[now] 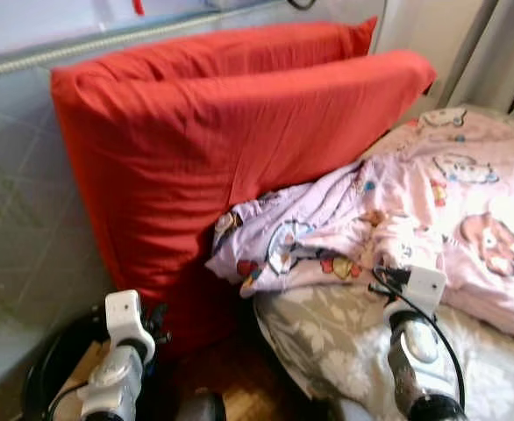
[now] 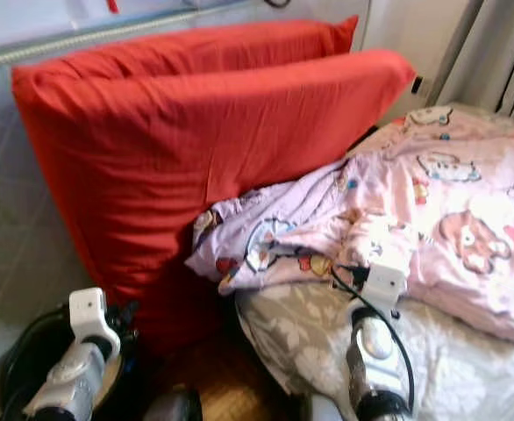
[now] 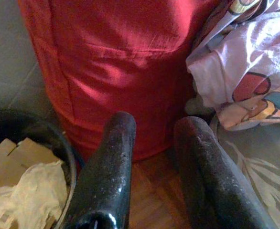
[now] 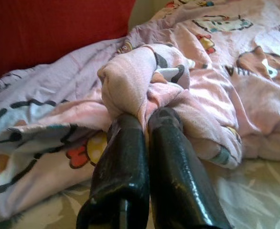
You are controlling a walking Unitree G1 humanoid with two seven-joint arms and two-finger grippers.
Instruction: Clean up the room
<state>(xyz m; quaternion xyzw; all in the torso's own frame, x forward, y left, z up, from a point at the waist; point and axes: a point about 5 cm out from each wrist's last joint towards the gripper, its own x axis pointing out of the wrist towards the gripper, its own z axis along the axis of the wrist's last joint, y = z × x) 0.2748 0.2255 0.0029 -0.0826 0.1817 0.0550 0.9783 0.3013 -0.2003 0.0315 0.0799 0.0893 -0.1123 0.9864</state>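
Here the right gripper [image 4: 147,121] pinches a bunched fold of the pink and lilac cartoon-print quilt [image 4: 145,81]; its two long black fingers [image 4: 125,162] lie almost together, with only the cloth between their tips. The silver right arm [image 1: 415,338] reaches forward over the grey leaf-patterned bedsheet [image 1: 327,338], its wrist at the quilt's rumpled near edge. The quilt lies heaped across the bed, its lilac end spilling against the lower part of two large red cushions [image 1: 213,149] that stand on edge side by side, leaning on a pale grey upright mattress [image 1: 20,210]. Grey curtains [image 1: 503,53] hang beyond the far corner of the bed.

The left gripper [image 3: 152,138] hangs low above the brown wooden floor [image 3: 149,191] just before the cushions, its fingers [image 3: 111,167] parted with a clear gap and nothing between them. Beside the left arm [image 1: 117,360] stands a round black bin [image 3: 59,143] holding flattened brown cardboard [image 3: 16,157] and crumpled white paper [image 3: 32,193].
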